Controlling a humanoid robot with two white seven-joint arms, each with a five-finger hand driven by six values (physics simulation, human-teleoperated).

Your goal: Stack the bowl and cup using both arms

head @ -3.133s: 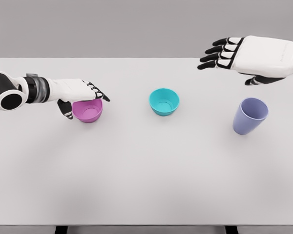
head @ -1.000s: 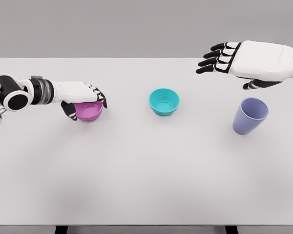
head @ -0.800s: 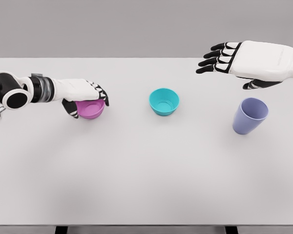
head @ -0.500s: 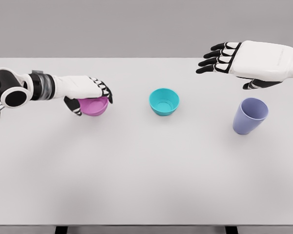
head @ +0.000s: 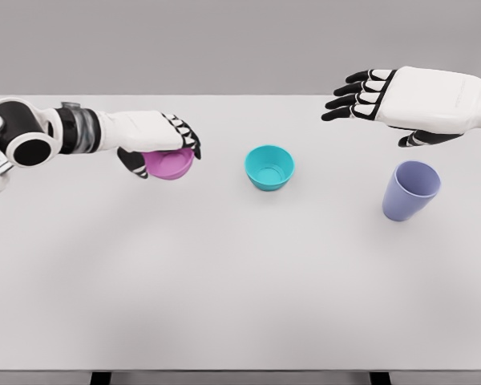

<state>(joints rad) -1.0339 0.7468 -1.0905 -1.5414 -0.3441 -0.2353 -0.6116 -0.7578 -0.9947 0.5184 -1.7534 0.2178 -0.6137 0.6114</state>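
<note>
carrying the small pink plastic bowl (head: pixel 171 164) in my left hand (head: pixel 156 136), right hand (head: pixel 385 95) spread empty; next i'd seat it inside the teal plastic bowl (head: pixel 269 167).

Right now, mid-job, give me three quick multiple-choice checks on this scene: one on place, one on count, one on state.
1. Where is the teal bowl?
A. between the pink bowl and the purple cup
B. right of the purple cup
C. inside the pink bowl

2. How many vessels are in view?
A. two
B. three
C. four

3. What is the right hand doing?
A. gripping the cup
B. open, holding nothing
C. resting flat on the table

Key: 1 A, the pink bowl lies to its left and the purple cup to its right. 2 B, two bowls and one cup. 3 B, its fingers are spread above the cup; the left hand grasps the pink bowl.
</note>
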